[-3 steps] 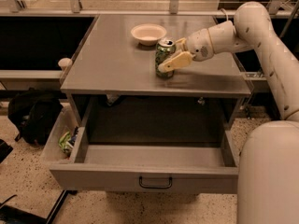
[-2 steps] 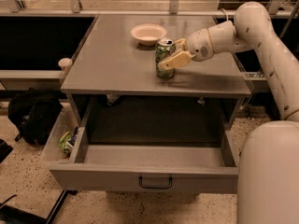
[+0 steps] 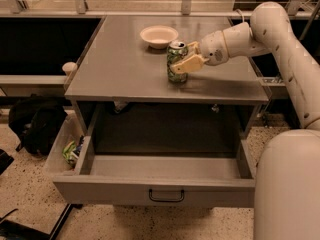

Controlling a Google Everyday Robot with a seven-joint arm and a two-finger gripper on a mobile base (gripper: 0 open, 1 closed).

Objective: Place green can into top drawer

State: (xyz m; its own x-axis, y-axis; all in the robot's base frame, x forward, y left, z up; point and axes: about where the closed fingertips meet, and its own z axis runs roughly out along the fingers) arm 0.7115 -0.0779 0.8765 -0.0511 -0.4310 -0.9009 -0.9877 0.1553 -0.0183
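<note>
Little has moved since the earlier frames: the green can (image 3: 175,51) stands on the same spot of the tabletop (image 3: 120,69), and the gripper (image 3: 181,58) sits at it just as it did a second ago, with at most a slight shift of the wrist.

The can is upright, a little right of the tabletop's middle and nearer the front edge than the pale bowl (image 3: 159,36). The bowl rests close to the back edge and just clear of the can.

The white arm (image 3: 270,29) reaches in over the right edge. Its tan fingers (image 3: 190,64) are closed around the can. The near one lies slantwise across the can's front and right side, and the other shows behind the rim. The can's base is still on the tabletop.

Below the front edge the top drawer (image 3: 155,189) is pulled well out. Its grey inside is bare and its black handle (image 3: 166,196) sits at the centre of the front panel.

Beyond the tabletop's left edge, a translucent bin (image 3: 57,154) with some green and white scraps in it sits on the floor against the drawer's left side. A black bag (image 3: 35,124) lies further left. The robot's white body (image 3: 287,184) fills the lower right.
</note>
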